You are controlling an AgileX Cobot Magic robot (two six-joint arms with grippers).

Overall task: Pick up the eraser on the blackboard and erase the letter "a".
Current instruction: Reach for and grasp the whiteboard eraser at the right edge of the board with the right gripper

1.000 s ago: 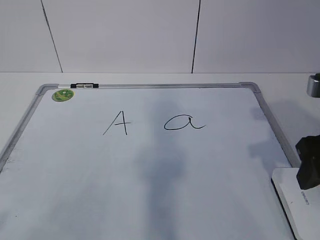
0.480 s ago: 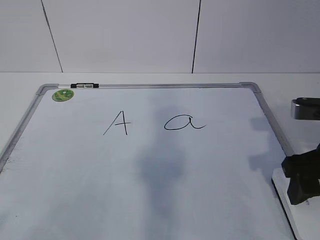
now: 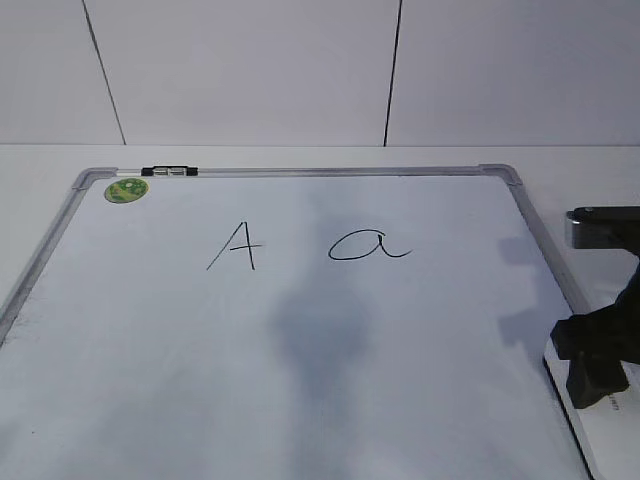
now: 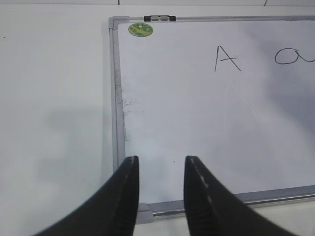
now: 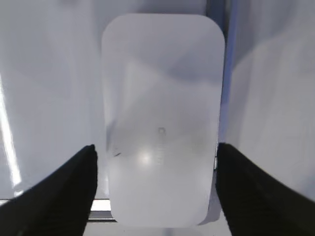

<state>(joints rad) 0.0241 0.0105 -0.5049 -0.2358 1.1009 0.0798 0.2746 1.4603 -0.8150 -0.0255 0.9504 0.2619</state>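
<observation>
The blackboard [image 3: 150,350] is a white dry-erase board lying flat. The cursive letter "a" [image 3: 368,245] is at its upper middle, right of a capital "A" [image 3: 235,246]. The white eraser [image 3: 612,440] lies at the board's near right corner. My right gripper [image 3: 598,378] is low over it. In the right wrist view the eraser [image 5: 162,113] sits between the spread black fingers of my right gripper [image 5: 155,147], with a narrow gap on each side. My left gripper [image 4: 161,160] is open and empty over the board's [image 4: 197,123] near left corner; the "a" [image 4: 294,56] is cut off at that view's right edge.
A round green sticker [image 3: 126,190] and a small black-and-silver clip [image 3: 170,172] sit at the board's far left corner. The grey frame [image 3: 545,250] runs along the right side beside the eraser. White table surrounds the board, and a panelled wall stands behind.
My right gripper has moved down and to the left over the eraser, and its wrist has come further into the exterior view. The board and the letters are unchanged.
</observation>
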